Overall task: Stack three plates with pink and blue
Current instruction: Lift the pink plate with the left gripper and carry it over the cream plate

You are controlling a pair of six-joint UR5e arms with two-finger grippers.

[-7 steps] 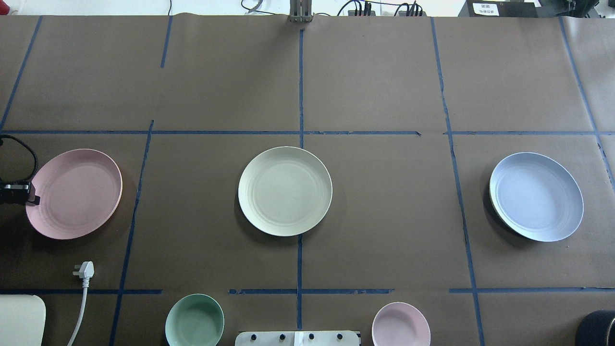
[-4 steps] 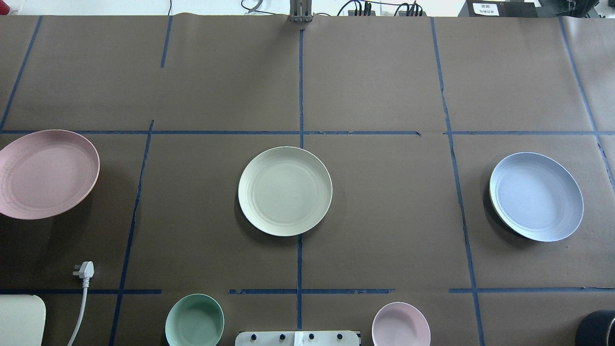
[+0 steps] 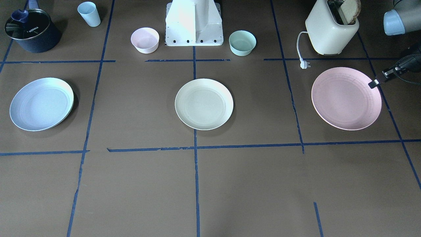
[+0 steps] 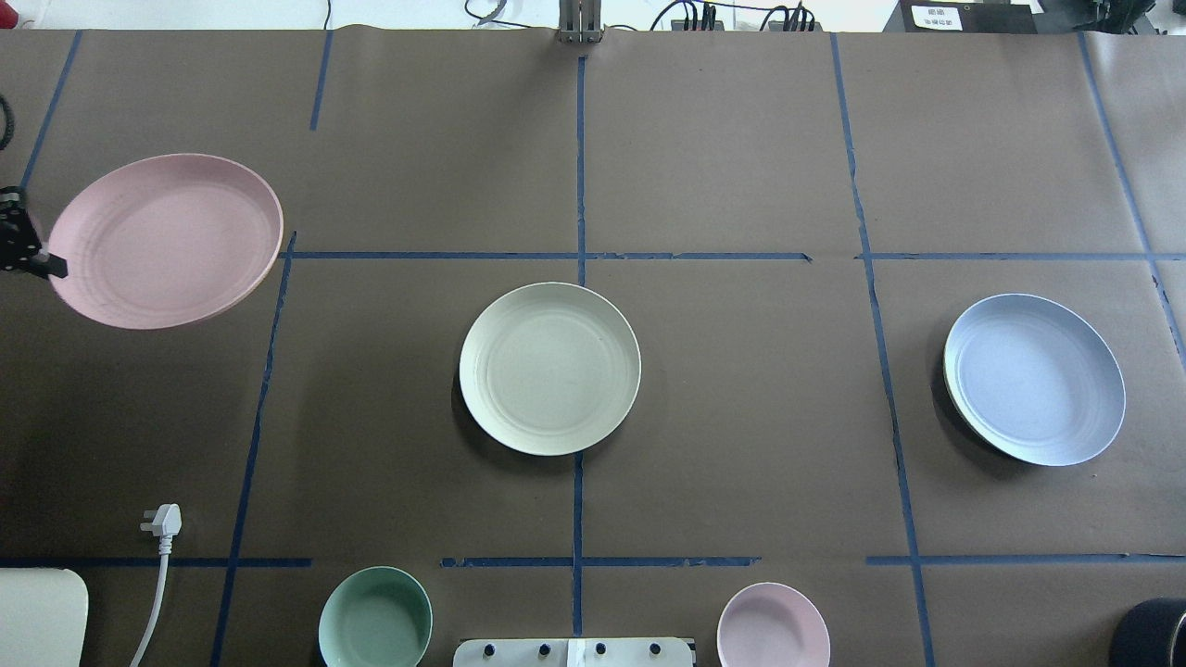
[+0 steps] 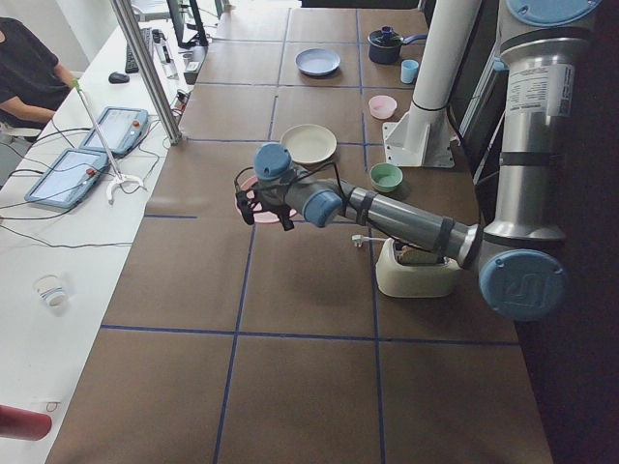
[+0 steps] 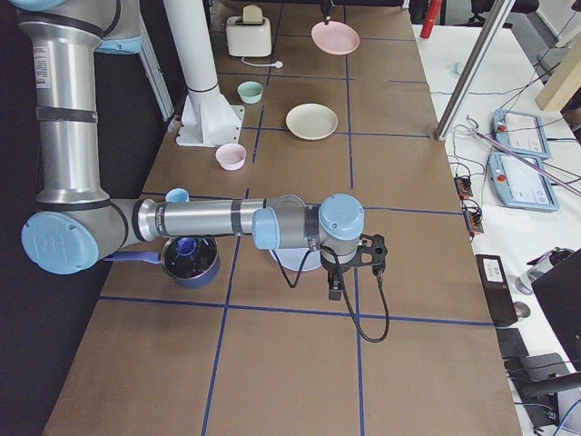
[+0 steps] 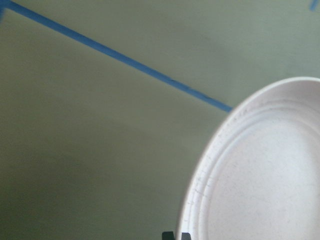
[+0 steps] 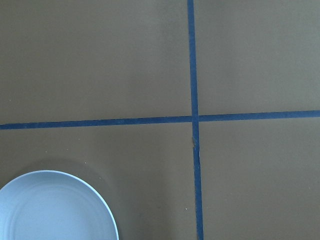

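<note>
My left gripper (image 4: 39, 263) is shut on the left rim of the pale pink plate (image 4: 167, 241) and holds it tilted above the table at the far left. The plate also shows in the front view (image 3: 345, 98) and the left wrist view (image 7: 265, 175). The cream plate (image 4: 549, 368) lies flat at the table's middle. The pale blue plate (image 4: 1033, 378) lies flat at the right, and its edge shows in the right wrist view (image 8: 55, 210). My right gripper (image 6: 334, 291) hangs above the table beside the blue plate; I cannot tell whether it is open or shut.
A mint-green bowl (image 4: 375, 619) and a small pink bowl (image 4: 774, 625) stand by the robot's base. A cream toaster (image 3: 332, 29) with its loose plug (image 4: 162, 519) is near the left arm. A dark pot (image 3: 31, 29) and a blue cup (image 3: 88, 13) stand at the right.
The pink plate has left the table in my left gripper, swung left, then moved toward the table's far side. The cream and blue plates have not moved.
</note>
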